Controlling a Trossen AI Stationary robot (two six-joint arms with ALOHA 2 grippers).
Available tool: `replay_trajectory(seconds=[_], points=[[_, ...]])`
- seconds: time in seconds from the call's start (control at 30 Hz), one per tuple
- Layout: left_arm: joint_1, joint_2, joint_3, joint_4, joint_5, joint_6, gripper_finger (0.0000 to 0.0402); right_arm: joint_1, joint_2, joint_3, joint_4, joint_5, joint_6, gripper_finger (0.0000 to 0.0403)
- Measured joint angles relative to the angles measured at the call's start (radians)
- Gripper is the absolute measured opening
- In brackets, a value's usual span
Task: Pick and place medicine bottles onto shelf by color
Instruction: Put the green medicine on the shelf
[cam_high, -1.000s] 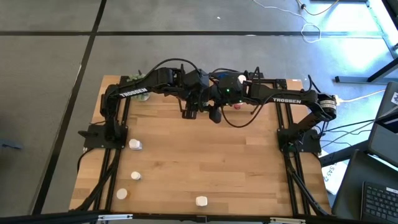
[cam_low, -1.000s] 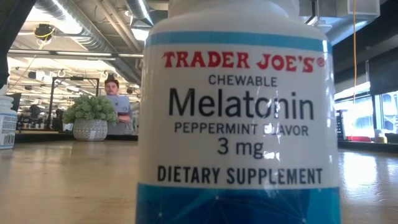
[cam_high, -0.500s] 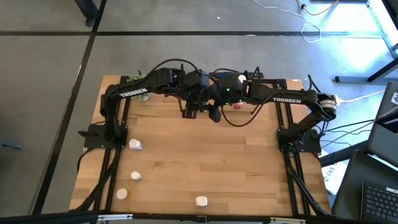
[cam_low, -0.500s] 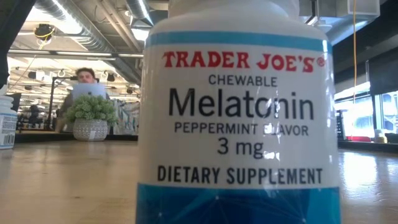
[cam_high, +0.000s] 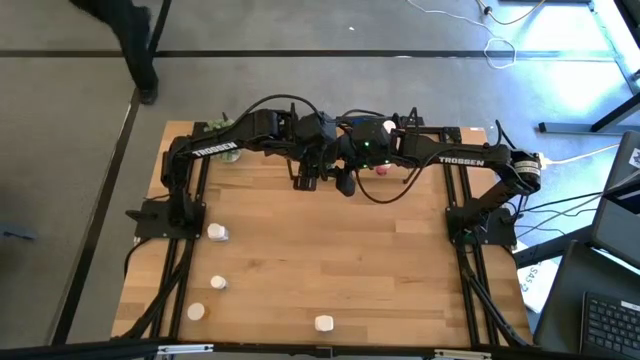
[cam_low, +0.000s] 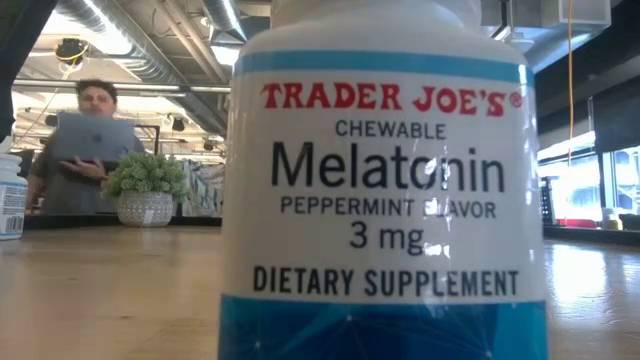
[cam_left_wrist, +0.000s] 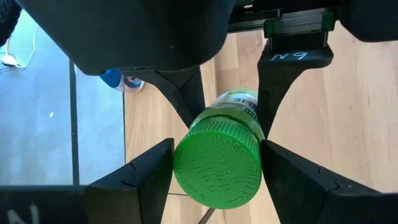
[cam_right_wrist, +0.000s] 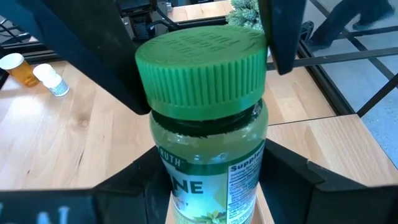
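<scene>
Medicine bottle with the green cap (cam_right_wrist: 202, 56) sits right between the fingers of both arms, above the far middle of the table (cam_high: 330, 260). My left end effector (cam_left_wrist: 214, 163) has it at the cap, one finger pressed to each side of the rim. My right end effector (cam_right_wrist: 212, 158) comes at it from the other side, with its fingers spread wide and lying against the clear body just under the cap. So both are clamped on this one wide bottle, and it hangs between them clear of the wood.

Just beyond the grip, a small pink bottle (cam_high: 380, 169) stands on the table beside the right arm. The right wrist view shows an orange bottle (cam_right_wrist: 18, 68) and a white-capped bottle (cam_right_wrist: 53, 78) close together farther off, and a green spiky plant (cam_right_wrist: 245, 12) behind. A blue bottle (cam_left_wrist: 112, 78) lies near the table edge in the left wrist view.

Well apart from the grip, three white bottles (cam_high: 217, 232) and the orange one are strung along the near left and near edge. One large Melatonin bottle (cam_low: 380, 200) stands right against the low camera and blocks most of that view. Past it I see the potted plant and a person (cam_low: 85, 150) holding a laptop.
</scene>
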Motion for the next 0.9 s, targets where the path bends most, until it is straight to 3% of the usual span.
replay_trajectory(seconds=[0.3, 0.5, 0.9], points=[[-0.004, 0.000, 0.000, 0.000, -0.007, 0.004, 0.0224, 0.000, 0.000, 0.000, -0.001, -0.002, 0.000, 0.0202], [-0.015, 0.000, 0.000, -0.001, -0.016, 0.109, 0.0227, 0.000, 0.000, 0.000, -0.003, -0.005, -0.001, 0.0202], [-0.059, 0.000, 0.000, 0.003, -0.114, 0.148, 0.0276, 0.001, -0.001, 0.001, -0.003, -0.006, -0.003, 0.0202]])
